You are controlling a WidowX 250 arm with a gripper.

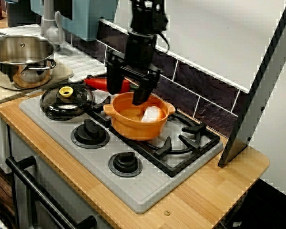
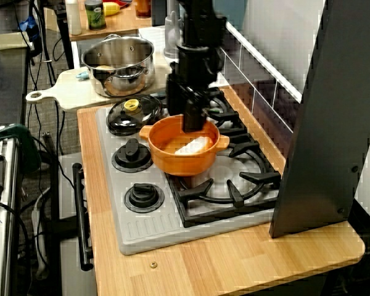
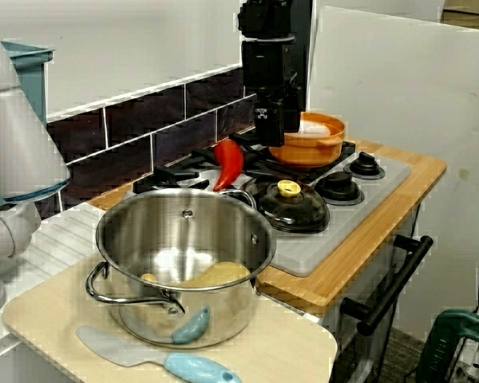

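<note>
orange pot (image 1: 133, 121), white lump (image 1: 152, 114) inside; red pepper (image 1: 97, 83); black lid (image 1: 66, 101), yellow knob.

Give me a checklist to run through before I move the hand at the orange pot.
1. Hand open: ok, the jaws stand apart with nothing between them.
2. Orange pot upright on the grate: ok.
3. White lump inside the pot: ok.
4. Fingers free of the pot's back rim: cannot tell, they overlap it in every view.
5. Lid off the pot: ok, it lies flat on the stove beside it.
6. Red pepper apart from the pot: ok, it lies behind the hand.
</note>
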